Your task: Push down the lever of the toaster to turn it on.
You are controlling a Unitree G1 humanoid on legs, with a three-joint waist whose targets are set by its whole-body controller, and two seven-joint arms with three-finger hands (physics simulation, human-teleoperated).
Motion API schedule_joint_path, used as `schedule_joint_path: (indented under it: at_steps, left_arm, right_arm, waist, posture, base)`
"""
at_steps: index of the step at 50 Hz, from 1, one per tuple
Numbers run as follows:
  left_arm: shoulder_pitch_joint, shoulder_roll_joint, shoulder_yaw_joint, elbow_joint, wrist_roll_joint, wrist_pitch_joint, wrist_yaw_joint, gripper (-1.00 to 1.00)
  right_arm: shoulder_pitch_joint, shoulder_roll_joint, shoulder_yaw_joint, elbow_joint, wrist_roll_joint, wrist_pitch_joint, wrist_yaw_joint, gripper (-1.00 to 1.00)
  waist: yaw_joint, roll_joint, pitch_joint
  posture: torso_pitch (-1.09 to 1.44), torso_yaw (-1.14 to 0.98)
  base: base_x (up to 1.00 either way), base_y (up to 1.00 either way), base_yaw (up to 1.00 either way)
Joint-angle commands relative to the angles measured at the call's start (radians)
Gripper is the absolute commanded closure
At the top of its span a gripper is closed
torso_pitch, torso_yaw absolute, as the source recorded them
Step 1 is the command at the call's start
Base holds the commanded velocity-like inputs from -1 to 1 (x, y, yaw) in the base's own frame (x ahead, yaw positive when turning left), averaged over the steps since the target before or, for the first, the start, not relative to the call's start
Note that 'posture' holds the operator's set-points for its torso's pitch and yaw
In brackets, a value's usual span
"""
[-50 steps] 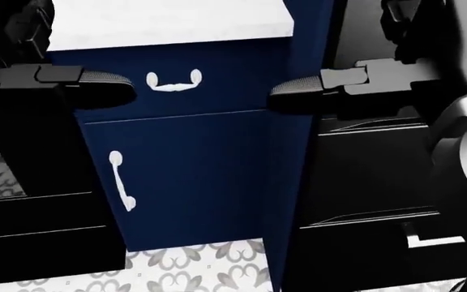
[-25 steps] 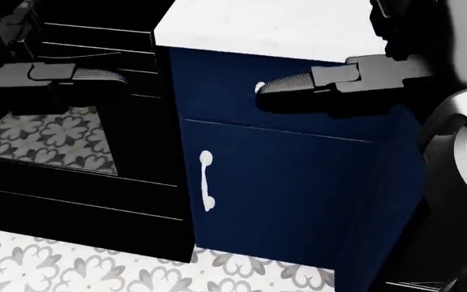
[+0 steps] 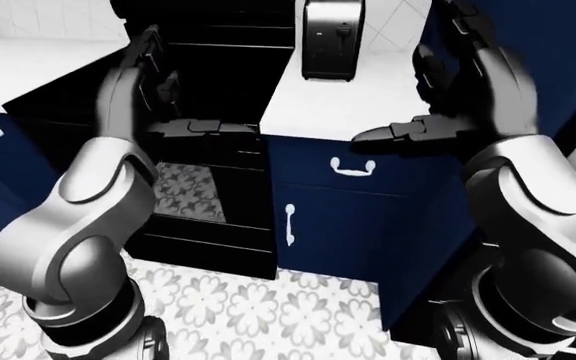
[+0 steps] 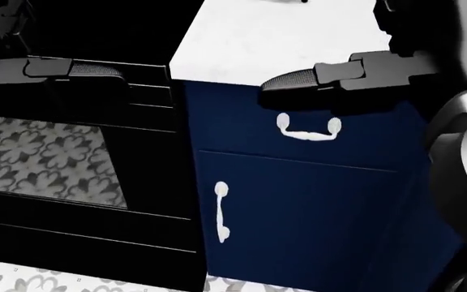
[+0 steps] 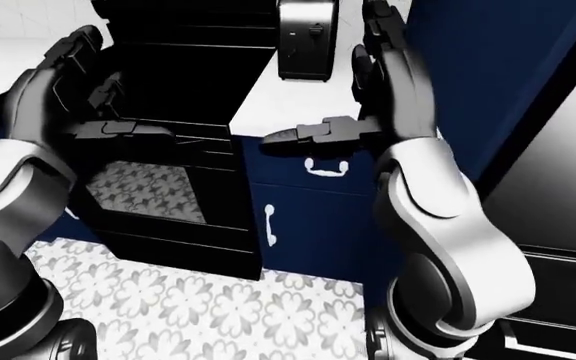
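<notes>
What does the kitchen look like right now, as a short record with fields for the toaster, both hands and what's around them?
toaster: silver and black toaster upright on the white countertop, at the top of the left-eye view; lever not pressed by either hand
left hand: black three-finger left hand raised, fingers open, holding nothing, over the black oven
right hand: black three-finger right hand raised, open, empty, apart from the toaster
cabinet: dark blue cabinet with white handles under the countertop
floor: grey floral patterned tile floor
</notes>
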Motion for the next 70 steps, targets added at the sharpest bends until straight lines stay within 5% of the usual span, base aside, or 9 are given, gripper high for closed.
schedule_joint_path:
  at_steps: [1,4,10,18,34,46,49,67,70]
  left_arm:
    - [-0.026,0.006,0.002,-0.012,-0.002,-0.030,-0.005,-1.00]
    - [-0.021,0.005,-0.001,-0.010,0.001,-0.038,-0.009,-1.00]
    - [-0.024,0.006,-0.001,-0.008,0.002,-0.038,-0.009,-1.00]
    - [-0.026,0.005,-0.001,-0.012,0.003,-0.032,-0.007,-1.00]
    - [-0.027,0.003,0.000,-0.016,0.002,-0.028,-0.006,-1.00]
    - [-0.028,0.001,0.001,-0.020,0.001,-0.025,-0.007,-1.00]
    - [-0.026,0.002,0.000,-0.016,0.003,-0.029,-0.008,-1.00]
    - [-0.029,-0.005,-0.005,-0.025,0.000,-0.020,-0.002,-1.00]
    - [-0.034,-0.007,-0.004,-0.029,-0.002,-0.013,0.001,-1.00]
  right_arm:
    - [-0.019,-0.009,-0.010,-0.008,-0.006,-0.029,-0.006,-1.00]
    - [-0.018,-0.010,-0.008,-0.008,-0.004,-0.031,-0.007,-1.00]
    - [-0.021,-0.013,-0.009,-0.007,0.001,-0.029,-0.010,-1.00]
    - [-0.020,-0.015,-0.009,-0.005,0.003,-0.032,-0.012,-1.00]
    - [-0.016,-0.014,-0.004,-0.006,0.000,-0.036,-0.013,-1.00]
    - [-0.022,-0.013,-0.008,-0.008,0.002,-0.029,-0.015,-1.00]
    - [-0.025,-0.013,-0.010,-0.008,0.005,-0.026,-0.017,-1.00]
    - [-0.024,-0.017,-0.014,-0.004,0.004,-0.031,-0.021,-1.00]
    - [-0.022,-0.016,-0.014,-0.005,0.006,-0.031,-0.024,-1.00]
  waist:
    - [-0.002,0.003,-0.012]
    - [0.008,-0.056,-0.022]
    - [-0.009,-0.050,-0.017]
    - [-0.031,0.084,-0.030]
    - [0.006,-0.073,-0.037]
    - [-0.009,0.001,-0.022]
    - [-0.018,0.072,-0.044]
    - [-0.001,-0.039,-0.014]
    - [-0.004,-0.007,-0.039]
  posture:
    - [0.00,0.00]
    - [0.00,0.00]
    - [0.00,0.00]
    - [0.00,0.00]
    - [0.00,0.00]
    - [0.00,0.00]
    - [0.00,0.00]
    - [0.00,0.00]
    - [0.00,0.00]
  base:
    - [0.26,0.16,0.00]
    - [0.26,0.15,0.00]
    - [0.26,0.15,0.00]
    - [0.26,0.16,0.00]
    - [0.23,0.10,0.00]
    - [0.15,0.11,0.00]
    - [0.17,0.28,0.00]
    - [0.10,0.15,0.00]
    - [0.10,-0.03,0.00]
